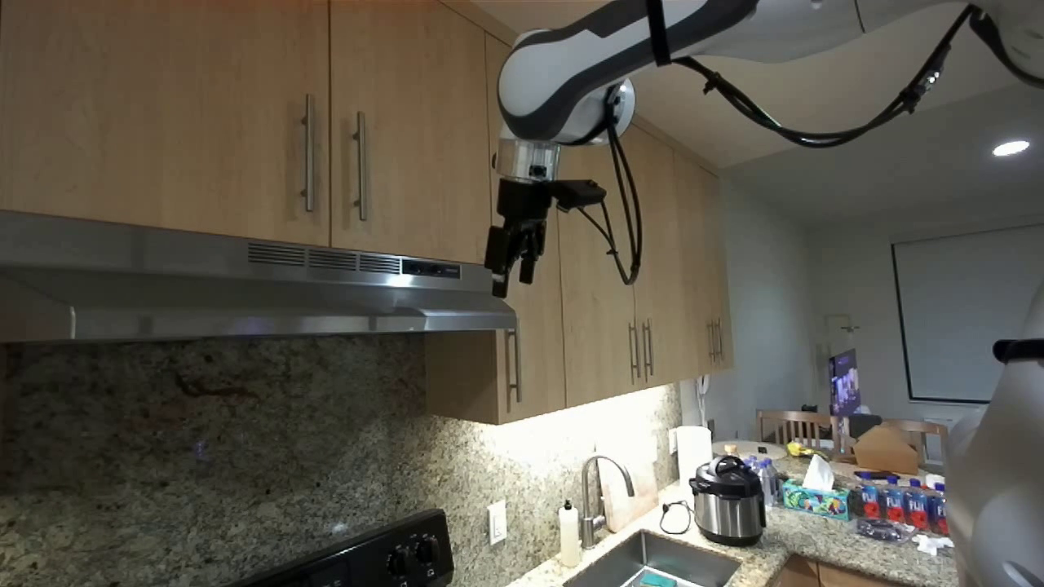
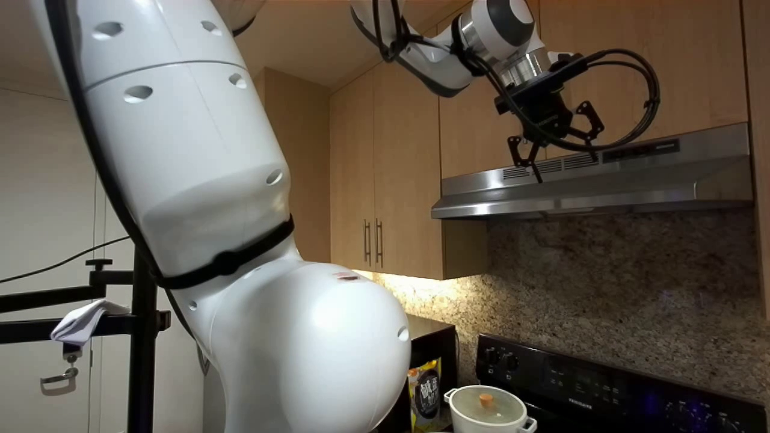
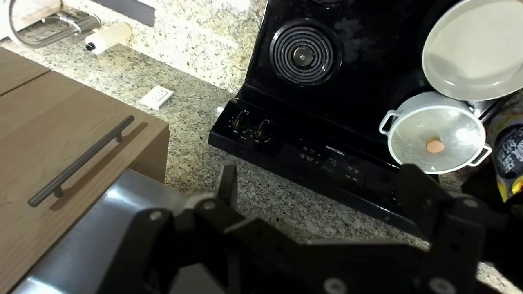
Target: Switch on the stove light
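Observation:
The stove light itself is hidden; the wall straight below the silver range hood [image 1: 245,297] looks dim. On the hood's upper front face sits a dark control strip [image 1: 431,268], visible as a control strip [image 2: 640,150] in the second-angle exterior picture too, beside the vent slots [image 2: 541,167]. My gripper [image 1: 513,284] points downward in front of the hood, level with its front face. It stands open, the fingers [image 3: 227,183] wide apart and nothing between them in the wrist view. I cannot tell how far the fingertips are from the hood; no contact shows.
Light-wood cabinets [image 1: 408,122] with bar handles [image 3: 81,161] rise behind the gripper. Below are the black stove [image 3: 367,81], a lidded white pot [image 3: 449,134] and a pale pan [image 3: 474,49]. Loose cables [image 2: 649,90] loop out beside the wrist.

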Robot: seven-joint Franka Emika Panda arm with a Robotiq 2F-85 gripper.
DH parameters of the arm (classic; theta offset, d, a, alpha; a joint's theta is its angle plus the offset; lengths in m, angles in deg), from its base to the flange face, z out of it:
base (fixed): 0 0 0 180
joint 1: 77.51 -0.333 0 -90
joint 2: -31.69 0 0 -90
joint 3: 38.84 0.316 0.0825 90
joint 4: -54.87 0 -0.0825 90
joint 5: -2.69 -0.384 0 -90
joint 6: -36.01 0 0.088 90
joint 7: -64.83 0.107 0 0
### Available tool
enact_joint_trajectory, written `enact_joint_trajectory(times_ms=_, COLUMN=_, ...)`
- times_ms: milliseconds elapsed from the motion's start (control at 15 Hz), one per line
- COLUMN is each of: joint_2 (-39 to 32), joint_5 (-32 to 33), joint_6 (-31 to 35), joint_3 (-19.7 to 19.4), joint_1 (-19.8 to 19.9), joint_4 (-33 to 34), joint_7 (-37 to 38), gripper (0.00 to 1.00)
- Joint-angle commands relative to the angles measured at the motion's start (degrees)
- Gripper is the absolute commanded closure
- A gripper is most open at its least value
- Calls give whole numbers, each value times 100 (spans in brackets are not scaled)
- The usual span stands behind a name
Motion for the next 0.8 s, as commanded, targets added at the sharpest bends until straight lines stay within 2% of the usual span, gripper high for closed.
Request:
enact_joint_trajectory(times_ms=0, joint_2=-9, joint_5=-26, joint_6=-12, joint_3=42, joint_1=52, joint_4=19, joint_7=-17, gripper=0)
enact_joint_trajectory(times_ms=133, joint_2=-9, joint_5=-26, joint_6=-12, joint_3=42, joint_1=52, joint_4=19, joint_7=-17, gripper=0)
enact_joint_trajectory(times_ms=400, joint_2=-178, joint_5=20, joint_6=220, joint_3=-112, joint_1=23, joint_4=269, joint_7=-564, gripper=0)
enact_joint_trajectory(times_ms=733, joint_2=-732, joint_5=-208, joint_6=687, joint_3=-319, joint_1=-46, joint_4=903, joint_7=-1197, gripper=0)
